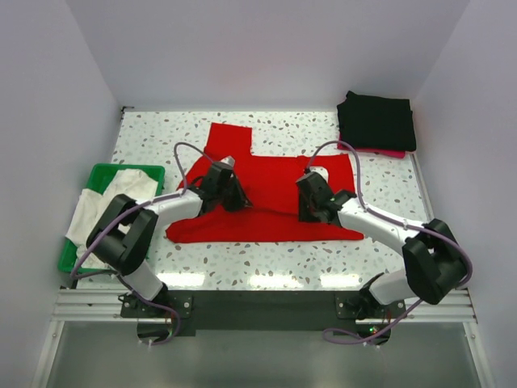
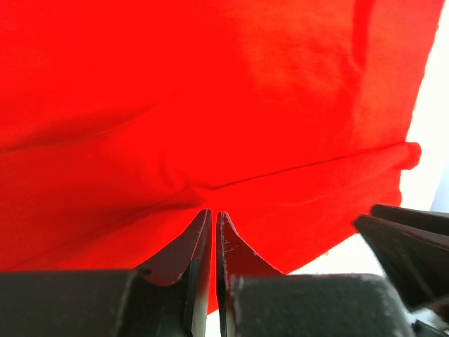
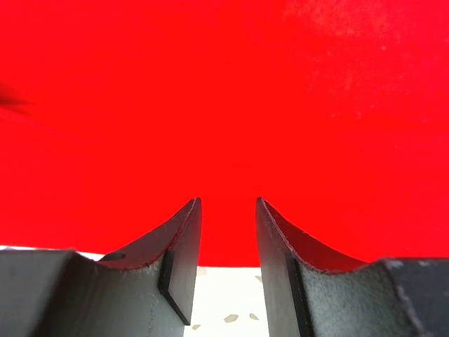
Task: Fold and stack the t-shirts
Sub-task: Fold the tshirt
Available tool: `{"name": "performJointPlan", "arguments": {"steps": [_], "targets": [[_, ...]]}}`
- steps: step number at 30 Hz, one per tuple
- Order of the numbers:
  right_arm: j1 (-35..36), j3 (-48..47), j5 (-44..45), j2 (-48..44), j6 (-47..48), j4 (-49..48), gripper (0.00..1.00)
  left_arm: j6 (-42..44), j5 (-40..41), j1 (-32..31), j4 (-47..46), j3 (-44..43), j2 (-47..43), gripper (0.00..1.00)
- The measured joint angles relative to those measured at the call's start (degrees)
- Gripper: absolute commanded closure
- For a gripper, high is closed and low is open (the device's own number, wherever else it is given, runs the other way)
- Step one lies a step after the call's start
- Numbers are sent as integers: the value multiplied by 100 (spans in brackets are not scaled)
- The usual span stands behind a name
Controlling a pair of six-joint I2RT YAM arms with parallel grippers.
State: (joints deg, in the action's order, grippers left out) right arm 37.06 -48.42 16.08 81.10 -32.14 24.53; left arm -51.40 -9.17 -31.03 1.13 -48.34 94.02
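A bright red t-shirt (image 1: 266, 182) lies spread across the middle of the table, with its near part doubled into a long band. My left gripper (image 1: 239, 200) sits on its left half. In the left wrist view the left gripper (image 2: 213, 212) has its jaws almost together, with red cloth (image 2: 210, 91) showing between them and creases running out from the tips. My right gripper (image 1: 308, 208) is over the shirt's right half. In the right wrist view the right gripper (image 3: 228, 200) is open, and the red cloth (image 3: 224, 105) lies just beyond its tips. Folded black t-shirts (image 1: 376, 120) are stacked at the back right. A white t-shirt (image 1: 113, 202) hangs out of the basket.
A green plastic basket (image 1: 101, 174) stands at the table's left edge. A strip of pink cloth (image 1: 388, 152) shows under the black stack. White walls close in the left, right and back sides. Bare speckled tabletop (image 1: 266, 259) runs along the front, between the shirt and the arm bases.
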Motion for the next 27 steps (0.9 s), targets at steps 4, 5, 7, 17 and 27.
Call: {"name": "performJointPlan", "arguments": {"steps": [4,5,7,17,27], "targets": [[0,0,-22,219,-17,-13,61,15,-107,-87,-111,-208,177,87],[0,2,-37,254,-26,-13,61,20,-118,-98,-133,-249,223,87],[0,4,-57,280,-39,-17,61,22,-144,-114,-153,-332,326,87],[0,2,-55,597,-46,-157,61,149,-170,-125,-140,-640,723,87],[-79,-256,-9,973,-37,-181,60,404,-15,-118,133,-1250,702,86]]}}
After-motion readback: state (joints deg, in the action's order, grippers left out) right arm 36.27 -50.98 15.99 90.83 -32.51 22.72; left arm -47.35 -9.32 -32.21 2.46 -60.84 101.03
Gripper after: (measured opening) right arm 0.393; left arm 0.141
